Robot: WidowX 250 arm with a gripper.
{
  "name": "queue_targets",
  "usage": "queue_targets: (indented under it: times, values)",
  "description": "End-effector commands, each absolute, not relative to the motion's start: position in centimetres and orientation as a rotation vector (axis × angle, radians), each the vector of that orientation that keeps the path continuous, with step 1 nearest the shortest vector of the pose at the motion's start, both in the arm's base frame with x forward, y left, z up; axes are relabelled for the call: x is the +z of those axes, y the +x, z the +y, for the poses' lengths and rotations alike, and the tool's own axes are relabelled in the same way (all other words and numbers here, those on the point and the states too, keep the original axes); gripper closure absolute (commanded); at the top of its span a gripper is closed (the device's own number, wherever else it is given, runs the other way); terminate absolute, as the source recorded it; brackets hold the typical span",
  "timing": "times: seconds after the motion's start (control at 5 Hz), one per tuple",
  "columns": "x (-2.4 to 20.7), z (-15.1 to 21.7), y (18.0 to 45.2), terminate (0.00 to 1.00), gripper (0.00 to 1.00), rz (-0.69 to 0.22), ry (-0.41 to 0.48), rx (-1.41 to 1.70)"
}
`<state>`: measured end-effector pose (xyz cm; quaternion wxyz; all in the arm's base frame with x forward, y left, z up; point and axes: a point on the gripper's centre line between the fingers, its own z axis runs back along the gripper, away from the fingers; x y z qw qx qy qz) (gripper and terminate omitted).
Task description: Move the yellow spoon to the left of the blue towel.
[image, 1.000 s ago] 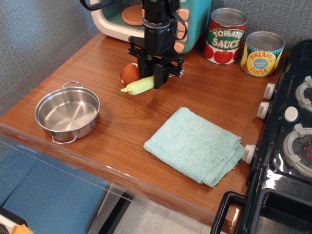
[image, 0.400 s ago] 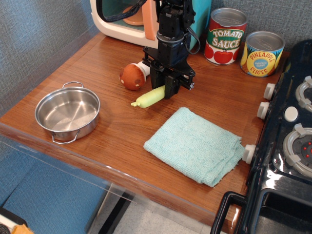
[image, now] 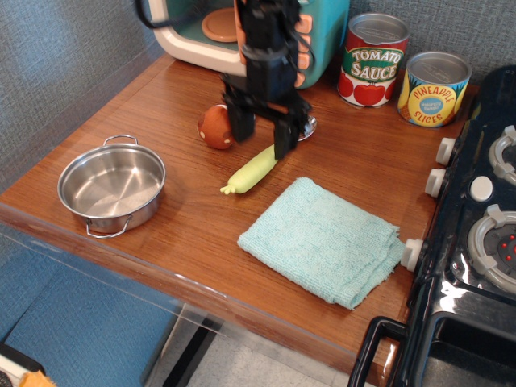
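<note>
Near the middle of the table, the yellow spoon [image: 252,168] is seen lying flat on the wood, just off the blue towel's [image: 323,239] upper-left edge, its silver bowl pointing toward the back. Directly above it, the gripper [image: 261,133] is held with fingers spread wide, gripping nothing. A steel pot [image: 111,185] sits by the left edge.

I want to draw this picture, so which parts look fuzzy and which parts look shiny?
In the only view, observation.image, the claw and arm look smeared and fuzzy; the spoon, towel and cans look sharp; bright glare shows inside the steel pot and on the black stove.
</note>
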<state>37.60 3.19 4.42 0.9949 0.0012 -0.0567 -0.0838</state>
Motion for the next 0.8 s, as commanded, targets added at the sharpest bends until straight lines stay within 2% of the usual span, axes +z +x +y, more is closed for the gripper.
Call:
queue_targets:
  times: [0.0, 0.4, 0.6]
  values:
    - [12.57, 3.78, 35.43, 0.0, 0.0, -0.315, 0.001, -0.1]
    - [12.57, 3.78, 35.43, 0.0, 0.0, -0.315, 0.001, -0.1]
    - [12.57, 3.78, 35.43, 1.0, 0.0, -0.315, 0.001, -0.1]
